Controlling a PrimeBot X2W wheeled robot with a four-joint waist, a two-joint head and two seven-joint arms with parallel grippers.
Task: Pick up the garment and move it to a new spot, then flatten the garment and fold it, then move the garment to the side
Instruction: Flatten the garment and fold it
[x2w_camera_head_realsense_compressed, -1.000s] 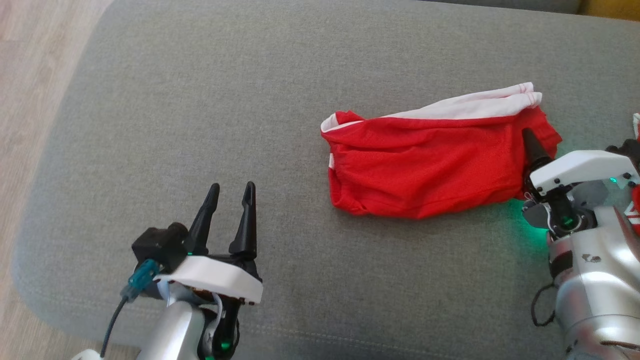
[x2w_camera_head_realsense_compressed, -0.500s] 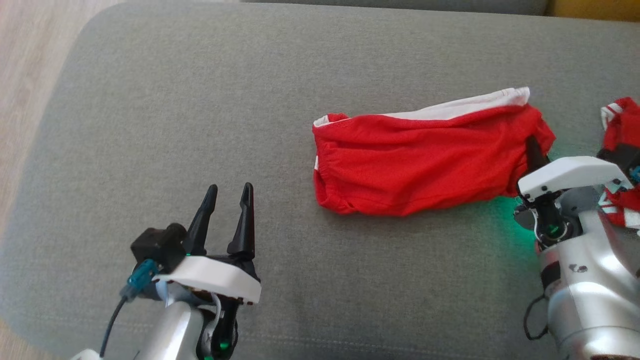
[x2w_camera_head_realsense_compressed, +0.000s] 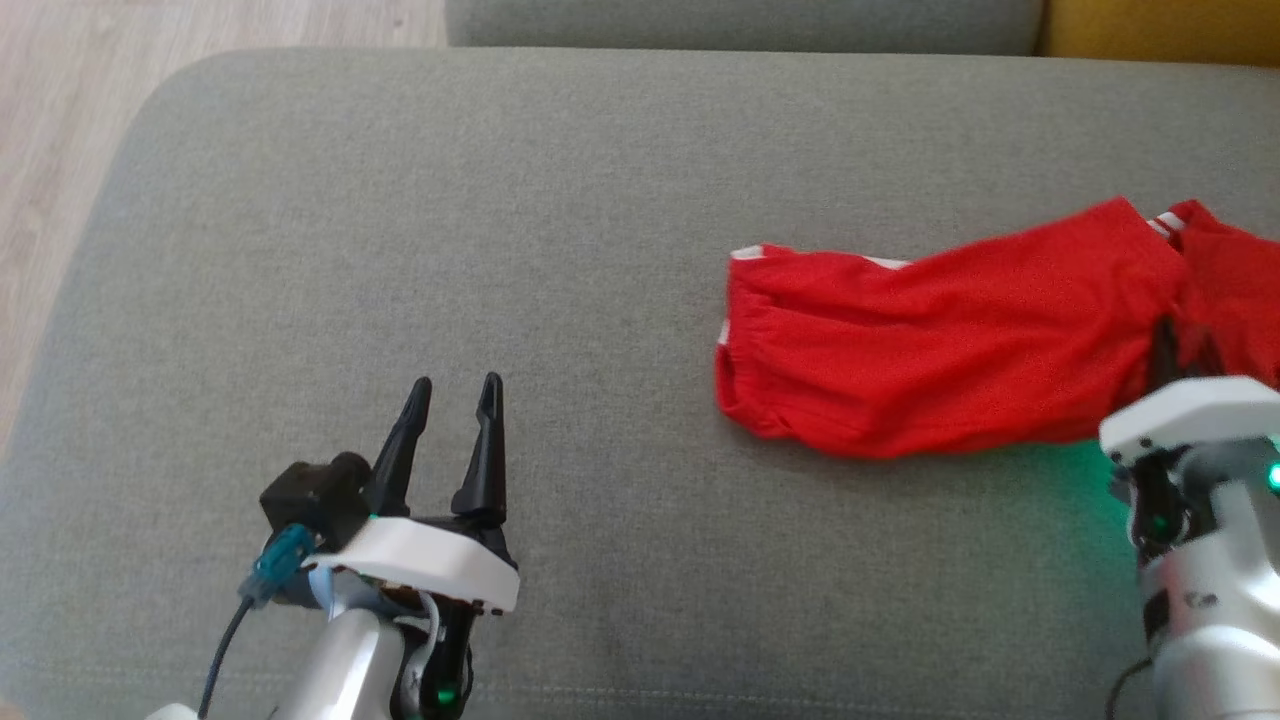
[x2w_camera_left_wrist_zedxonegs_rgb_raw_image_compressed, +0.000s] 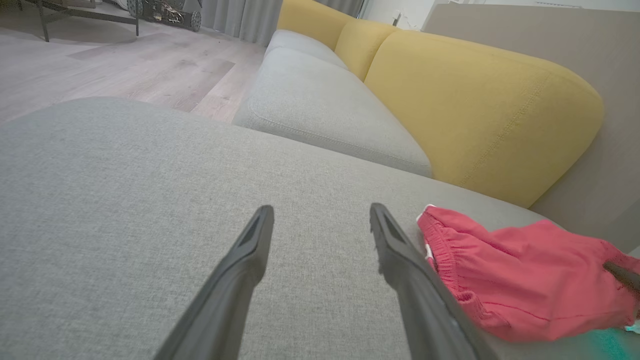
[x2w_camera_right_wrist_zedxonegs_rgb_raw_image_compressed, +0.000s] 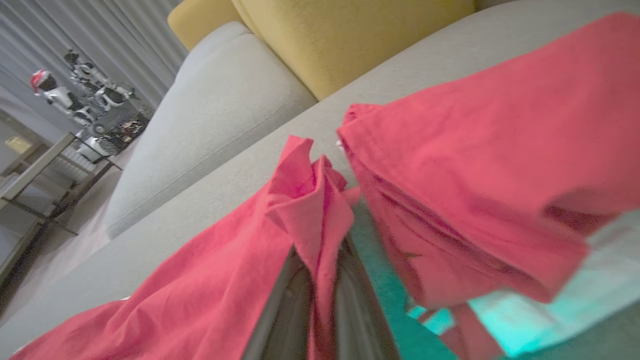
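Note:
The garment is red shorts with thin white trim, lying stretched across the right half of the grey cushion. My right gripper is shut on its right edge; in the right wrist view a bunched fold of the garment is pinched between the dark fingers of the right gripper. My left gripper stands open over bare cushion at the lower left, well apart from the cloth. In the left wrist view the left gripper is open, and the garment lies to its right.
Another red cloth with white stripes lies against the garment's right end; it also hangs at the right as red cloth. A yellow sofa back and a second grey cushion lie beyond. Wooden floor borders the left edge.
The right gripper has shut on the garment's right edge and drawn it to the right, stretching it out. The head camera has shifted. The left gripper has stayed open and still.

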